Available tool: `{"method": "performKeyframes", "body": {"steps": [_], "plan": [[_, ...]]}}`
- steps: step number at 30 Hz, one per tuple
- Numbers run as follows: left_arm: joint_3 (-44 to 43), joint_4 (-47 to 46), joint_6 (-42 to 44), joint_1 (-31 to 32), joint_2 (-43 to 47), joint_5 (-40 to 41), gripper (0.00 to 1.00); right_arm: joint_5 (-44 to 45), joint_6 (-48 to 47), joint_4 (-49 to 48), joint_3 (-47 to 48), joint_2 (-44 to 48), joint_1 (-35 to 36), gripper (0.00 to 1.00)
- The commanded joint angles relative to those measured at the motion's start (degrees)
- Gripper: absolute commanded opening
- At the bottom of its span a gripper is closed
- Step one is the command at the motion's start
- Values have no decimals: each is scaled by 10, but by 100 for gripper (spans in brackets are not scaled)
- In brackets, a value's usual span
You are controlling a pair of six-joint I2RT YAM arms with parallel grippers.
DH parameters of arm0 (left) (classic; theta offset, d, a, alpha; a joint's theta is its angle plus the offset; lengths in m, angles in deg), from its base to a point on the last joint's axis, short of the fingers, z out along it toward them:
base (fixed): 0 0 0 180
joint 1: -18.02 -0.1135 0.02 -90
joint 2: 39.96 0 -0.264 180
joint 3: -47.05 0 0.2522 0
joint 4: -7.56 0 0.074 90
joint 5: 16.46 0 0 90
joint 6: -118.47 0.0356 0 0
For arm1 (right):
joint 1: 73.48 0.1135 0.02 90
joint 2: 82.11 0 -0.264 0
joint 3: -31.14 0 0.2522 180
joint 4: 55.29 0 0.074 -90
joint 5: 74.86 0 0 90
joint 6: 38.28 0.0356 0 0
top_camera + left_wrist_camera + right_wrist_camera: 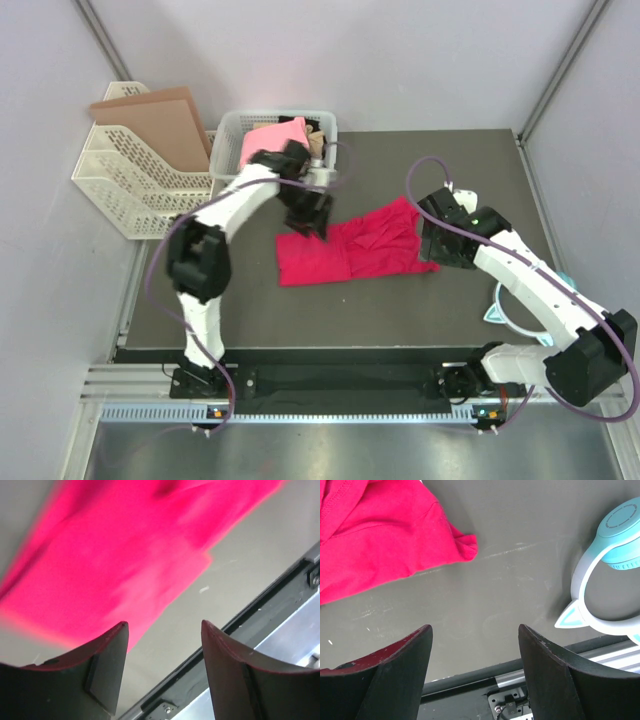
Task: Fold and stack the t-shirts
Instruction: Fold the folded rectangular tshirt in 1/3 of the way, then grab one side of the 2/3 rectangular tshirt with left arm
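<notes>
Grey tbl [400, 300], pale walls [400, 60], crimson tee [340, 255] mid-surface

Robot lab test cell, we judge, not a home or a shop. The left arm [240, 195] and right arm [530, 280] are bolted to an aluminium rail [130, 380] at the near edge of the table [300, 310], well back from both grippers. Purple cables [425, 170] loop loose along the links. We note plain pale panels [350, 50] on three sides and bare metal struts [100, 40] in the corners.

The props look gathered, not lived with:
- a white mesh basket [232, 130] just beyond the left gripper [312, 225]
- plastic letter trays [120, 190] holding cardboard [165, 125], farther to that gripper's left
- cat-ear headphones [615, 535] to the right of the right gripper [432, 250]
</notes>
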Motion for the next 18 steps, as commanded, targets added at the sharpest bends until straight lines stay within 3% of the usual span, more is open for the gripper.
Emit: {"method": "performKeyframes", "body": {"steps": [1, 3, 9, 18], "plan": [[139, -23, 22, -132, 111, -25, 64, 0, 4, -4, 2, 10, 11, 70], [202, -36, 37, -155, 122, -18, 63, -2, 2, -6, 1, 11, 11, 70], [281, -84, 32, -168, 134, -40, 61, -1, 8, 1, -2, 19, 12, 70], [275, -112, 36, -179, 55, -80, 57, -2, 11, 7, -2, 30, 15, 70]]}}
